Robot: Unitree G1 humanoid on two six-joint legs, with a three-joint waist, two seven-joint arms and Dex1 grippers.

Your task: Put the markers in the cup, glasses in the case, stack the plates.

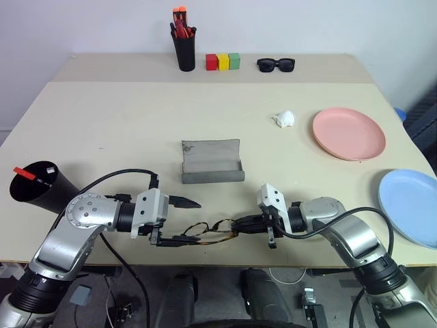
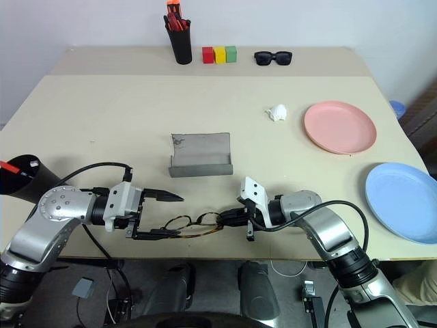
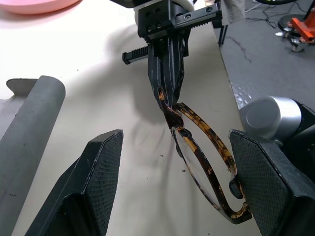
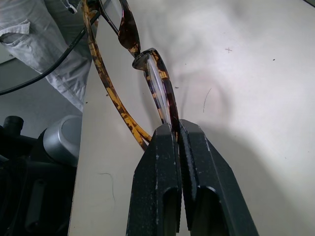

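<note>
Glasses (image 2: 194,223): tortoiseshell frame, held off the desk (image 1: 123,123) near its front edge, between the two hands; right hand (image 1: 240,223) clamped tight on one lens rim, so the frame hangs edge-on and can be carried; left hand (image 1: 183,221) with fingers wide apart around the other end, one finger touching the frame's outer side, seemingly steadying rather than gripping. Case (image 1: 212,162): grey, open, lid standing up, mouth facing the robot just behind the glasses, placed well for a short drop-in; judged the step in hand. Cup (image 1: 39,183): black, standing upright at the desk's left edge, a red-tipped marker (image 1: 24,173) at its rim; whether inside, cannot tell. Plates: pink plate (image 1: 349,133) and blue plate (image 1: 413,205) lie apart on the right, not yet stacked. Other items: pen holder (image 1: 184,48), coloured blocks (image 1: 222,61), sunglasses (image 1: 276,65) along the far edge; white crumpled scrap (image 1: 285,119) near the pink plate
</note>
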